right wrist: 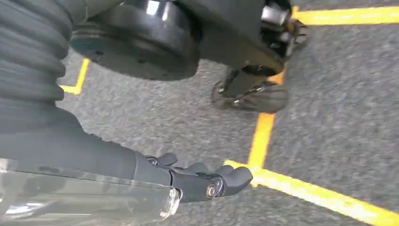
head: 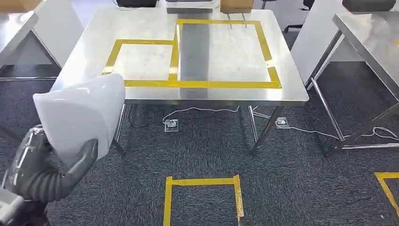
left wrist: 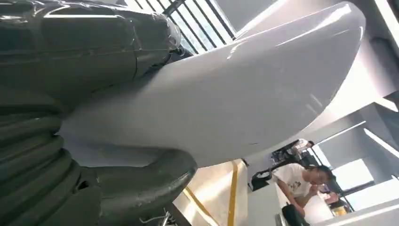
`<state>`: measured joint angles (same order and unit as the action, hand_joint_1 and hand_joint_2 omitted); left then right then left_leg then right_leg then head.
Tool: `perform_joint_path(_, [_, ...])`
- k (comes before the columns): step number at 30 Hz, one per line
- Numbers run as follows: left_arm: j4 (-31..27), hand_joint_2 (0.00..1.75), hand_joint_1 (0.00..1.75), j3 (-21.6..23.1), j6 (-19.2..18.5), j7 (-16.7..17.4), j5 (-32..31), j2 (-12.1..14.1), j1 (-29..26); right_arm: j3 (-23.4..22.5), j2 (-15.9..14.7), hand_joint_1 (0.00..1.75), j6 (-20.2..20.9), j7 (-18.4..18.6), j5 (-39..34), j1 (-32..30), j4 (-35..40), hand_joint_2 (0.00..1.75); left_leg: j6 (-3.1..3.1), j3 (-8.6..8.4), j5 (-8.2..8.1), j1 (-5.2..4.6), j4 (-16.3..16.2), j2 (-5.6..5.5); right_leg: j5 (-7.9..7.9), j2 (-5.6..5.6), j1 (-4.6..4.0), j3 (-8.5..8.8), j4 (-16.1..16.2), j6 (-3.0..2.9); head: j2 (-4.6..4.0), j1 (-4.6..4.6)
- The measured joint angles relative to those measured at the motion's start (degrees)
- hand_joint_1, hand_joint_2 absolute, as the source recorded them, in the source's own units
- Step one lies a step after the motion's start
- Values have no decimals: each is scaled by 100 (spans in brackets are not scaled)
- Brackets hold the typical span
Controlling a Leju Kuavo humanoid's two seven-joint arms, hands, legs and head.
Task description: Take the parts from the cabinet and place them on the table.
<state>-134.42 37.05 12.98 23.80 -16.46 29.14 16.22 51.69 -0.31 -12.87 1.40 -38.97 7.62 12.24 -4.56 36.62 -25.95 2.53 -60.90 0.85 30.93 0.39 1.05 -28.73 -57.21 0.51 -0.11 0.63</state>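
The left hand (head: 70, 165) grips a smooth white curved plastic part (head: 80, 115), thumb wrapped across its lower edge, holding it above the dark carpet just short of the steel tabletop (head: 197, 94) marked with yellow tape rectangles (head: 202, 84). The right hand (right wrist: 202, 181) hangs over the carpet, fingers loosely extended, holding nothing.
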Motion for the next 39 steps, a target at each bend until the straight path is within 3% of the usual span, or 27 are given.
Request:
perform_joint_path(1, [9,175,175,2,-4,0,0,-2,6,0,-11,0,0,0,0,26,0,175,126,69,-237,-52,41,19,37,9,-7,5,-68,47,0,-122])
perform_joint_path(2, [6,175,175,0,-9,2,-2,2,-13,0,2,0,0,0,-2,38,0,175,289,60,-141,-56,-14,7,71,-2,-18,-44,-59,80,2,-111])
perform_joint_path(5, [-4,175,175,-2,-13,-2,-7,2,1,2,0,0,0,0,2,49,0,175,403,-23,-198,-55,-9,-30,82,-18,8,21,-90,123,0,0])
perform_joint_path(7, [-22,175,175,-4,-15,-4,-9,2,26,0,2,0,0,-2,2,79,4,175,471,-124,-277,-65,7,-14,108,-26,3,-311,-748,186,0,66])
perform_joint_path(9, [-24,175,175,-2,-17,-4,-9,2,31,0,7,0,0,-2,2,89,4,175,515,-211,-365,-106,7,-9,501,-28,-1,-847,-1576,203,0,151])
perform_joint_path(10, [-24,175,175,-2,-17,-4,-9,2,30,0,7,0,0,-2,0,78,2,175,530,-265,-411,-132,7,-15,659,-28,-7,-1045,-1830,174,0,192])
perform_joint_path(11, [-24,175,175,-2,-17,-4,-9,2,31,2,7,0,2,-2,0,62,2,175,548,-327,-457,-160,7,-28,666,-28,-24,-1147,-1882,133,0,225])
perform_joint_path(12, [-24,175,175,-2,-20,-4,-9,2,32,2,7,0,0,-2,0,54,2,175,557,-401,-512,-197,8,-44,523,-27,-60,-1145,-1715,62,0,247])
perform_joint_path(13, [-26,175,175,-2,-20,-4,-9,2,37,2,7,0,0,-2,0,56,2,175,562,-482,-561,-240,11,-52,240,-23,-114,-1067,-1367,-31,0,267])
perform_joint_path(15, [-26,175,175,-2,-20,-9,-9,2,46,0,-17,0,0,-2,0,53,0,175,585,-623,-650,-289,63,-50,-535,-21,-287,-847,-476,-343,0,311])
perform_joint_path(16, [-17,175,175,4,-22,-11,-9,-4,54,2,-70,0,0,0,-2,45,-7,175,561,-674,-674,-315,90,-59,-454,-24,-331,-851,-442,-479,2,190])
perform_joint_path(17, [-22,175,175,4,-24,-18,-9,0,54,4,-52,0,2,2,-2,50,2,175,543,-671,-666,-247,149,-84,-454,-12,-340,-785,-247,-528,0,164])
perform_joint_path(18, [-22,175,175,2,-24,-15,-9,0,61,2,-52,0,0,2,-2,63,2,175,506,-687,-660,-203,224,-89,-473,-12,-376,-718,-153,-512,0,210])
perform_joint_path(20, [-28,175,175,2,-20,-20,-9,-4,61,2,-57,0,9,4,-9,36,-2,175,411,-807,-515,-194,189,-92,-508,-11,-373,-484,125,-572,0,289])
perform_joint_path(21, [-28,175,175,2,-9,-20,-9,0,53,2,-61,0,22,4,-4,33,-2,175,417,-790,-590,-206,101,-97,-554,-33,-324,-343,252,-512,0,324])
perform_joint_path(22, [-31,175,175,0,5,-15,-11,2,60,0,-63,0,24,7,7,52,-4,175,419,-688,-662,-205,-100,-127,-553,-29,-293,-263,298,-503,0,295])
perform_joint_path(23, [-31,175,175,0,9,9,-13,4,63,0,-50,0,37,11,13,64,-4,175,379,-477,-791,-198,-426,-135,-534,-21,-271,-237,310,-484,0,258])
perform_joint_path(25, [-31,175,175,2,4,92,-13,13,33,0,-9,0,46,50,28,45,-2,175,291,50,-1137,-157,-1123,-131,-435,-18,-231,-185,293,-367,0,169])
perform_joint_path(26, [-31,175,175,2,4,131,-13,20,30,2,0,0,46,61,44,15,-2,175,241,218,-1150,-129,-1241,-117,-383,-18,-208,-148,276,-330,0,151])
perform_joint_path(28, [-33,175,175,0,2,203,-13,31,25,2,0,0,46,68,44,-50,-2,175,159,174,-704,-73,-816,-88,-252,-15,-123,-41,211,-222,0,143])
perform_joint_path(30, [-44,175,175,0,4,234,-13,55,17,2,-13,0,46,66,44,-60,-7,175,-20,-105,-56,20,50,-49,-60,0,-40,45,61,-91,0,103])
perform_joint_path(31, [-35,175,175,2,5,243,-11,52,-2,0,-55,0,37,66,46,-47,-13,175,-20,-62,-256,-34,-13,-59,0,25,-50,44,-5,-21,0,12])
perform_joint_path(32, [-44,175,175,0,5,247,-9,70,0,2,-48,0,48,66,48,-38,-9,175,196,-68,-311,-66,12,-22,31,28,-75,-8,-35,10,0,-48])
perform_joint_path(33, [-54,175,175,-2,15,258,-9,74,-43,2,-46,0,46,66,46,-44,-7,175,283,-66,-267,-53,-7,-27,77,13,-69,-21,-29,16,0,31])
perform_joint_path(36, [-88,175,175,-4,31,260,-9,79,-41,4,-66,0,44,63,50,-61,-11,175,383,-170,-305,-42,4,-42,85,5,-48,18,-114,77,0,86])
perform_joint_path(37, [-103,175,175,-7,37,260,-9,81,-39,4,-59,0,42,63,52,-47,-7,175,420,-223,-337,-41,7,-17,118,-12,-48,-122,-403,93,0,125])
perform_joint_path(39, [-120,175,175,-4,50,249,-9,83,-41,4,-57,0,35,63,57,-38,-7,175,452,-295,-411,-48,9,13,399,-20,-50,-666,-1297,132,0,208])
